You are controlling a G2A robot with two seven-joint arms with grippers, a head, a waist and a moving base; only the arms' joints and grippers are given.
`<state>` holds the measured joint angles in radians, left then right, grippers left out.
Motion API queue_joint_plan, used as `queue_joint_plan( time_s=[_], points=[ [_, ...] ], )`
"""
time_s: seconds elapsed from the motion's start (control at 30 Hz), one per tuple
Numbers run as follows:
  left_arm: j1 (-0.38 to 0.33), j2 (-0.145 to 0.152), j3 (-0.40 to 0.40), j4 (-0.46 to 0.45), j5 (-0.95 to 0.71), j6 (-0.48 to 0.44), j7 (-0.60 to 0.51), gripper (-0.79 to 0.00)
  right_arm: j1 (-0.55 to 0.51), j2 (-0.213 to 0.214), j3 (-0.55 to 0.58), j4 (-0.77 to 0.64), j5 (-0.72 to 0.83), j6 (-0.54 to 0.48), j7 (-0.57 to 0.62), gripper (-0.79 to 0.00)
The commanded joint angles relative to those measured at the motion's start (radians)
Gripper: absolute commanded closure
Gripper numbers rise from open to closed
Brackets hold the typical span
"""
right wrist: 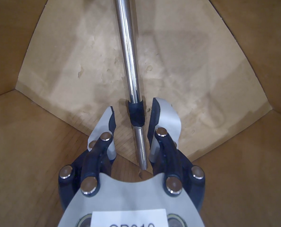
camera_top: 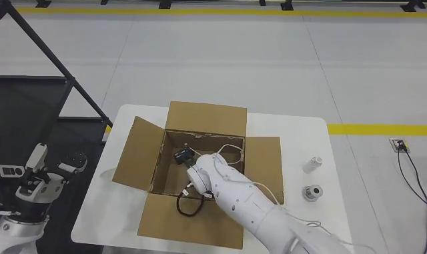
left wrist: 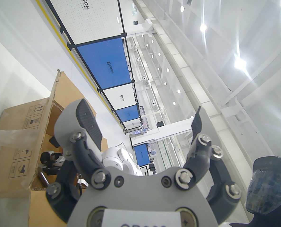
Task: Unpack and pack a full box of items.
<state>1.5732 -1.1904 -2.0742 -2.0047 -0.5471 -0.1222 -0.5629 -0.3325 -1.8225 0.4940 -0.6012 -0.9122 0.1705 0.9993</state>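
An open cardboard box stands on the white table. My right arm goes down into it. On the box floor lies a shiny metal rod with a black band near one end. My right gripper is open, one finger on each side of that band, with small gaps to the rod. My left gripper is open and holds nothing; it sits off the table's left side, pointing upward, with the box beside it.
A small white bottle and a round metal part rest on the table right of the box. All four box flaps are folded outward. A black frame stands at the left, beyond the table.
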Motion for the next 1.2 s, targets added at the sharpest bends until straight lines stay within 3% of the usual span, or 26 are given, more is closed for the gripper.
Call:
queue_joint_plan(
  time_s=[0.0,0.63,0.7,0.73,0.77,0.8,1.17],
  points=[
    [0.000,0.000,0.000,0.000,0.000,0.000,0.000,-0.785,0.006,-0.014,-0.006,0.027,-0.002,-0.001,-0.003,-0.311],
    [0.000,0.000,0.000,0.000,0.000,0.000,0.000,-0.785,0.039,-0.105,-0.013,0.238,-0.014,-0.028,-0.074,-0.259],
    [0.000,0.000,0.000,0.000,0.000,0.000,0.000,-0.785,0.042,-0.112,-0.009,0.256,-0.011,-0.036,-0.080,-0.228],
    [0.000,0.000,0.000,0.000,0.000,0.000,0.000,-0.785,0.044,-0.115,-0.008,0.263,-0.011,-0.038,-0.083,-0.163],
    [0.000,0.000,0.000,0.000,0.000,0.000,0.000,-0.785,0.046,-0.118,-0.007,0.270,-0.010,-0.039,-0.086,-0.037],
    [0.000,0.000,0.000,0.000,0.000,0.000,0.000,-0.785,0.048,-0.120,-0.005,0.276,-0.010,-0.040,-0.089,0.000],
    [0.000,0.000,0.000,0.000,0.000,0.000,0.000,-0.785,0.106,-0.129,0.062,0.273,0.072,-0.097,-0.101,0.000]
  ],
)
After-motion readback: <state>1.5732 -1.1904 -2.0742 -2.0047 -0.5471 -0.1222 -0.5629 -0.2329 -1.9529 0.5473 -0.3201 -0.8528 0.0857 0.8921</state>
